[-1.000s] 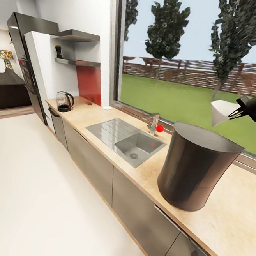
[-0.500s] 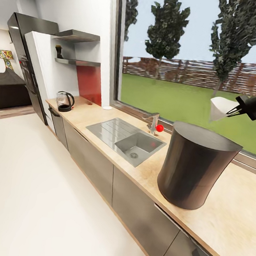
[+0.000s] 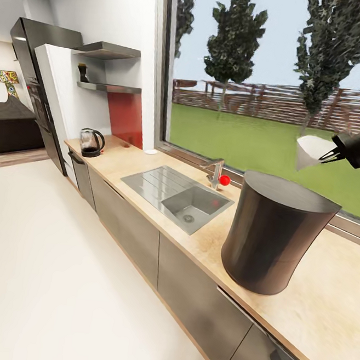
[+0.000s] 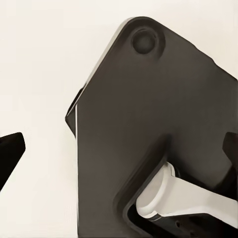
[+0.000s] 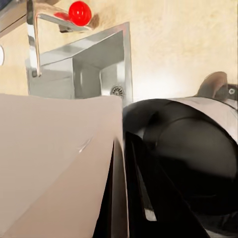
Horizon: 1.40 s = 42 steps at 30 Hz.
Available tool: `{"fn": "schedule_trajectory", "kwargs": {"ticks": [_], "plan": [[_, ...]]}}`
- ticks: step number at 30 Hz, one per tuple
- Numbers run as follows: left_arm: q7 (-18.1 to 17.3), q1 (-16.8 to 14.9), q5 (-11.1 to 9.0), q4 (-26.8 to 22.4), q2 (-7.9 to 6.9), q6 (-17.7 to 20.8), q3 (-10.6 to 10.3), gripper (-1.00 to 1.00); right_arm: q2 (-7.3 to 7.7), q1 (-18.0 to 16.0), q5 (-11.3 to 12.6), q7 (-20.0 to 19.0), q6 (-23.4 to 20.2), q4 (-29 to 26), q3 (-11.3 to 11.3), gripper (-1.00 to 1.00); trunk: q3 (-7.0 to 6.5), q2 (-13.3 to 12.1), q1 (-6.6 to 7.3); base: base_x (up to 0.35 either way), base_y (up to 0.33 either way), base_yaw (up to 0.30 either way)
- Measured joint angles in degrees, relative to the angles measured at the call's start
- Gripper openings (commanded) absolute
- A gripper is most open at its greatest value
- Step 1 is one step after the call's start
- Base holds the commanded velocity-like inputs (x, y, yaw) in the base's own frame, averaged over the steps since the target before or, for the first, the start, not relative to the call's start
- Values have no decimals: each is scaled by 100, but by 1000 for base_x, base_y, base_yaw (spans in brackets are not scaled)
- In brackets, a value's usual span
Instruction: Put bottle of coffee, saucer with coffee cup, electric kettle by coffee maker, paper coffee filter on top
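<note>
Head view: the right gripper (image 3: pixel 330 156) comes in at the right edge, upper-middle of frame, jaws clamped on the edge of the paper coffee filter (image 3: pixel 312 152), a white cone hanging in the air above and a bit to the right of the coffee maker (image 3: pixel 273 236). The maker stands on the bench (image 3: pixel 330 304) at centre-right, flat top bare. Filter isn't touching it yet; there's a clear gap w/ window showing between. Far up the bench, upper left: the electric kettle (image 3: pixel 90 143), and a small white disc, prob. the saucer (image 3: pixel 150 152), near the window frame; a dark jar, likely the bottle of coffee (image 3: pixel 82 72), sits on the kitchen shelf (image 3: pixel 109 88). The sink (image 3: pixel 178 196) and tap (image 3: pixel 216 172) lie mid-frame. Left wrist view: dark robot casing and a white link against a pale background; can't tell the left jaws' state. Right wrist view: filter (image 5: pixel 54 163) takes up the lower left, pinched by a dark finger (image 5: pixel 144 198); the maker's top (image 5: pixel 193 153) is at centre-right, sink (image 5: pixel 84 64) and red-knobbed tap (image 5: pixel 79 14) at top left. To do it well, I'd say: bring the filter over the middle of the top, not the rim, lower till it rests, then let go. It's light paper, so a drop from height may slide it off; keep it low and level before release.
</note>
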State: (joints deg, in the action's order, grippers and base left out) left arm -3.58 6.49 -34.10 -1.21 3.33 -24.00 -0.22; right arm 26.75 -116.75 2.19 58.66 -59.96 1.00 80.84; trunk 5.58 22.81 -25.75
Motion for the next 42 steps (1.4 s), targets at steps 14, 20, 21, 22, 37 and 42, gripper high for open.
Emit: {"fn": "schedule_trajectory", "kwargs": {"ticks": [14, 20, 21, 22, 37, 42], "plan": [[0, 0, -17, 17, 57, 0, -1, 100, 166, 2, -44, 1225, 30, 61, 514, -100, 0, 0, 0, 0, 0, 0], [0, 1, -37, 73, 71, 1, 4, 100, 261, 1, -39, 1746, 220, 63, 1390, -100, 0, 0, 0, 0, 0, 0], [0, 1, -38, 76, 72, 2, 5, 100, 268, 1, -39, 1779, 239, 63, 1439, -100, 0, 0, 0, 0, 0, 0], [0, 1, -40, 78, 75, 3, 3, 100, 279, 1, -41, 1813, 289, 63, 1490, -100, 0, 0, 0, 0, 0, 0], [0, 1, -41, 81, 80, 3, 5, 100, 289, -16, -43, 1847, 753, 60, 1513, -100, 0, 0, 0, 0, 0, 0], [0, 1, -41, 81, 80, 3, 3, 100, 270, -17, -44, 1831, 894, 62, 1509, -100, 0, 0, 0, 0, 0, 0]]}}
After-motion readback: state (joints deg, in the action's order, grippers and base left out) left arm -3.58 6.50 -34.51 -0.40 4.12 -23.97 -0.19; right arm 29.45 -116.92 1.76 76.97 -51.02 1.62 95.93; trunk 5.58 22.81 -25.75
